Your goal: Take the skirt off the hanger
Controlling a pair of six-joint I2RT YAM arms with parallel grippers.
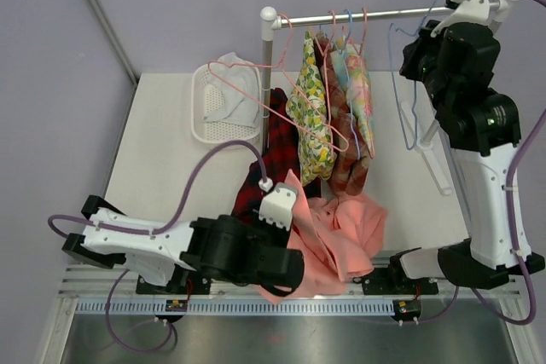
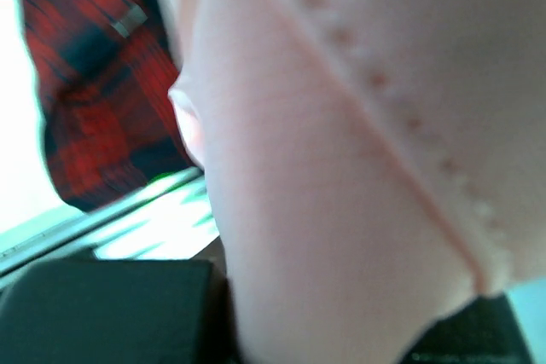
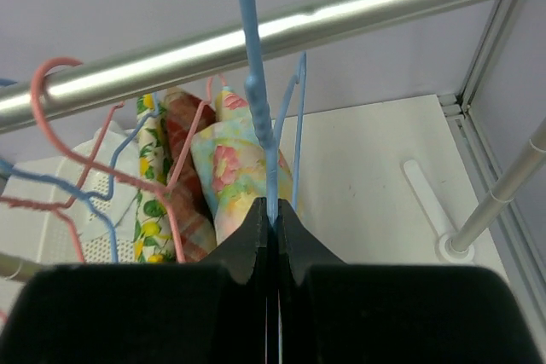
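The pink skirt (image 1: 350,223) lies heaped on the desk (image 1: 171,151) at its near edge (off the hanger). One fold is drawn up between the left fingers (image 2: 111,313), which are clamped on it well above the desk by the arms' bases. Up at the rail (image 3: 358,14), the right fingers (image 3: 247,253) are pinched tight on the wire of a blue hanger (image 3: 256,91), beside the other hung clothes (image 1: 328,117).

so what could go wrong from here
The right jaws pinch only the thin blue hanger wire, so it could twist or slip. It is near the rail and may snag the hanging clothes. The pink garment covers the left wrist view, so the left jaws work blind.
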